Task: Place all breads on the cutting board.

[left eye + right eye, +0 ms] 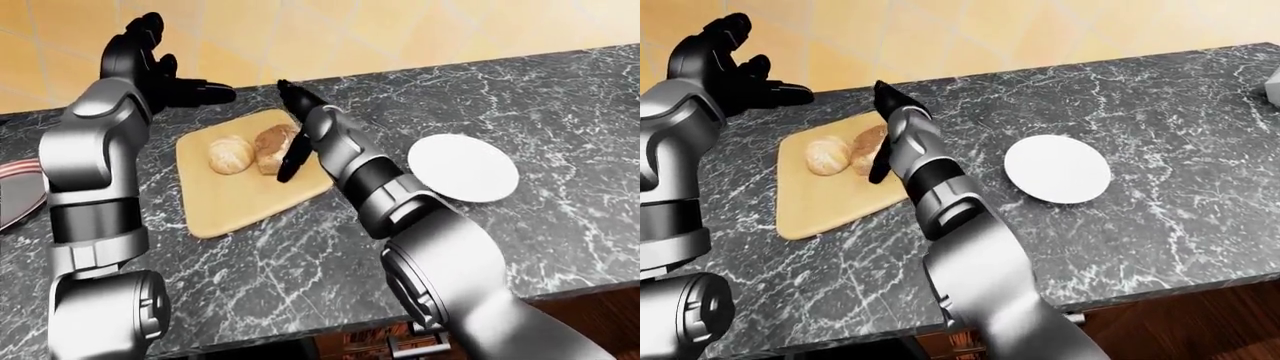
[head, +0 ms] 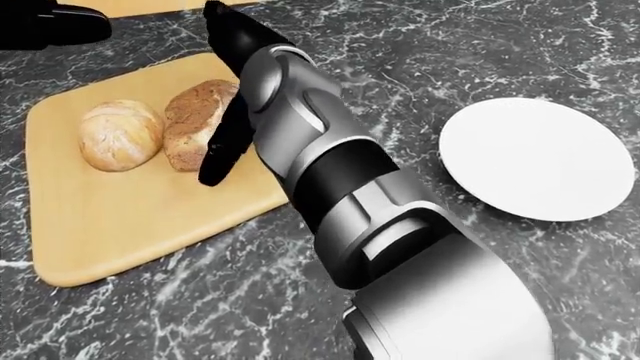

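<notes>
A wooden cutting board [image 1: 240, 202] lies on the dark marble counter, left of centre. A pale round roll [image 2: 120, 135] and a brown loaf [image 2: 195, 120] lie side by side on it, touching. My right hand [image 1: 290, 131] is open over the board's right part. One black finger [image 2: 225, 146] hangs down along the loaf's right side and the others point toward the wall. My left hand [image 1: 170, 71] is open and empty, raised above the board's upper left corner. I cannot tell whether the right hand touches the loaf.
A white empty plate [image 1: 462, 167] lies on the counter right of the board. A reddish-rimmed round object [image 1: 12, 191] shows at the left edge. A grey object [image 1: 1274, 86] shows at the right edge. The counter's near edge [image 1: 560, 289] runs along the bottom right.
</notes>
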Robot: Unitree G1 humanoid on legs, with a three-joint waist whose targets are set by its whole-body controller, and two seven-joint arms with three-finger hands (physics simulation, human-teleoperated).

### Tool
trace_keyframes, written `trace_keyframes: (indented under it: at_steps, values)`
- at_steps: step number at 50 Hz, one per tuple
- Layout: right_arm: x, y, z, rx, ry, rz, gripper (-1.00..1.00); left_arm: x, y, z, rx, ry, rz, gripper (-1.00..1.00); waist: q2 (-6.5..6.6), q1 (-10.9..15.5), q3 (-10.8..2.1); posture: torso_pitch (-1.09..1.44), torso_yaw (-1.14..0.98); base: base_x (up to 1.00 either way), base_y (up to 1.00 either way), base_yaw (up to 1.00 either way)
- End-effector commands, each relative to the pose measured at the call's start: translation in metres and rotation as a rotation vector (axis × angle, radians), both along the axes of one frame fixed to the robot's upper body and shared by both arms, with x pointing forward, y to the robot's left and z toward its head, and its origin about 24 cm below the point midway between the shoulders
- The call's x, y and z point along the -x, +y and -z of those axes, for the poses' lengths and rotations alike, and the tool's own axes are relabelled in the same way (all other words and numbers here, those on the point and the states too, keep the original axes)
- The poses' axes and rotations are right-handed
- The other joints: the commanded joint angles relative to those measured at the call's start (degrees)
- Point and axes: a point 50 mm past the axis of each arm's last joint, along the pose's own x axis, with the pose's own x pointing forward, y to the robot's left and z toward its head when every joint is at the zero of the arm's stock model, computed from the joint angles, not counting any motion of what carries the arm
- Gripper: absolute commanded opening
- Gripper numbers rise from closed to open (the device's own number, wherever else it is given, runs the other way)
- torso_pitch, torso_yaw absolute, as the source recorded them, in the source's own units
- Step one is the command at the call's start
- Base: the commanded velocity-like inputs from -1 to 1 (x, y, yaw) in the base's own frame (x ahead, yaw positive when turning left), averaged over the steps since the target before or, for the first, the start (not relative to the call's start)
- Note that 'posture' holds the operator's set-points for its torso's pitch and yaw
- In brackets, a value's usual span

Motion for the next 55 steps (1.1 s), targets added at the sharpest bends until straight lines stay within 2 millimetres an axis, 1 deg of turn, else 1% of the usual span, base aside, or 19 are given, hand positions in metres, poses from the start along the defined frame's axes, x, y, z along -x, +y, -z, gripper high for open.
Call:
trace_keyframes:
  at_steps: [1,7,11,15,19,21,24,25,29,32,33,36,43,47,50,52,55]
  values:
    - [-0.001,-0.001,-0.041,-0.026,-0.134,-0.002,1.0,0.006,0.001,-0.023,-0.014,-0.101,-0.006,1.0,0.4,-0.1,-2.0,0.0,0.0,0.0,0.0,0.0]
    - [-0.005,-0.02,-0.078,-0.046,-0.184,0.042,1.0,0.001,-0.005,-0.019,-0.007,-0.101,-0.003,1.0,0.17,0.0,-1.81,0.0,0.0,0.0,0.0,0.0]
    - [-0.006,-0.033,-0.096,-0.098,-0.192,0.073,1.0,-0.002,-0.008,-0.02,-0.002,-0.103,0.001,1.0,-0.1,0.1,-1.76,0.0,0.0,0.0,0.0,0.0]
    - [-0.007,-0.047,-0.107,-0.141,-0.183,0.102,1.0,-0.006,-0.013,-0.024,0.018,-0.107,0.0,1.0,-0.43,0.1,-1.71,0.0,0.0,0.0,0.0,0.0]
    - [-0.008,-0.057,-0.112,-0.245,-0.159,0.119,1.0,-0.01,-0.017,-0.019,0.038,-0.11,-0.006,1.0,-0.79,0.2,-1.66,0.0,0.0,0.0,0.0,0.0]
    - [-0.007,-0.064,-0.119,-0.295,-0.169,0.132,1.0,-0.01,-0.019,-0.016,0.051,-0.112,-0.012,1.0,-0.9,0.3,-1.66,0.0,0.0,0.0,0.0,0.0]
    - [-0.003,-0.073,-0.127,-0.332,-0.189,0.14,1.0,-0.01,-0.024,-0.022,0.085,-0.142,-0.014,1.0,-1.08,0.3,-1.65,0.0,0.0,0.0,0.0,0.0]
    - [-0.002,-0.076,-0.128,-0.341,-0.196,0.146,1.0,-0.01,-0.025,-0.024,0.091,-0.147,-0.016,1.0,-1.19,0.4,-1.63,0.0,0.0,0.0,0.0,0.0]
    - [0.007,-0.098,-0.133,-0.385,-0.235,0.18,1.0,-0.007,-0.029,-0.029,0.123,-0.184,-0.024,1.0,-1.7,0.6,-1.44,0.0,0.0,0.0,0.0,0.0]
    - [0.022,-0.109,-0.136,-0.412,-0.263,0.187,1.0,-0.002,-0.032,-0.034,0.13,-0.222,-0.032,1.0,-2.13,0.8,-1.32,0.0,0.0,0.0,0.0,0.0]
    - [0.029,-0.112,-0.139,-0.42,-0.282,0.189,1.0,0.001,-0.032,-0.039,0.147,-0.248,-0.032,1.0,-2.23,0.8,-1.31,0.0,0.0,0.0,0.0,0.0]
    - [0.045,-0.123,-0.136,-0.439,-0.306,0.199,1.0,0.008,-0.032,-0.044,0.144,-0.281,-0.042,1.0,-2.46,0.9,-1.16,0.0,0.0,0.0,0.0,0.0]
    - [0.07,-0.151,-0.136,-0.44,-0.358,0.248,1.0,0.023,-0.031,-0.052,0.156,-0.322,-0.042,1.0,-2.59,0.9,-1.07,0.0,0.0,0.0,0.0,0.0]
    - [0.075,-0.158,-0.141,-0.442,-0.392,0.256,1.0,0.029,-0.028,-0.056,0.161,-0.347,-0.052,1.0,-2.49,0.8,-1.0,0.0,0.0,0.0,0.0,0.0]
    - [0.078,-0.16,-0.146,-0.443,-0.415,0.257,1.0,0.036,-0.025,-0.063,0.164,-0.388,-0.063,1.0,-2.36,0.7,-0.92,0.0,0.0,0.0,0.0,0.0]
    - [0.08,-0.16,-0.145,-0.446,-0.429,0.251,1.0,0.04,-0.024,-0.064,0.168,-0.407,-0.067,1.0,-2.3,0.6,-0.83,0.0,0.0,0.0,0.0,0.0]
    - [0.088,-0.158,-0.144,-0.458,-0.473,0.22,1.0,0.047,-0.023,-0.063,0.185,-0.449,-0.07,1.0,-2.27,0.6,-0.69,0.0,0.0,0.0,0.0,0.0]
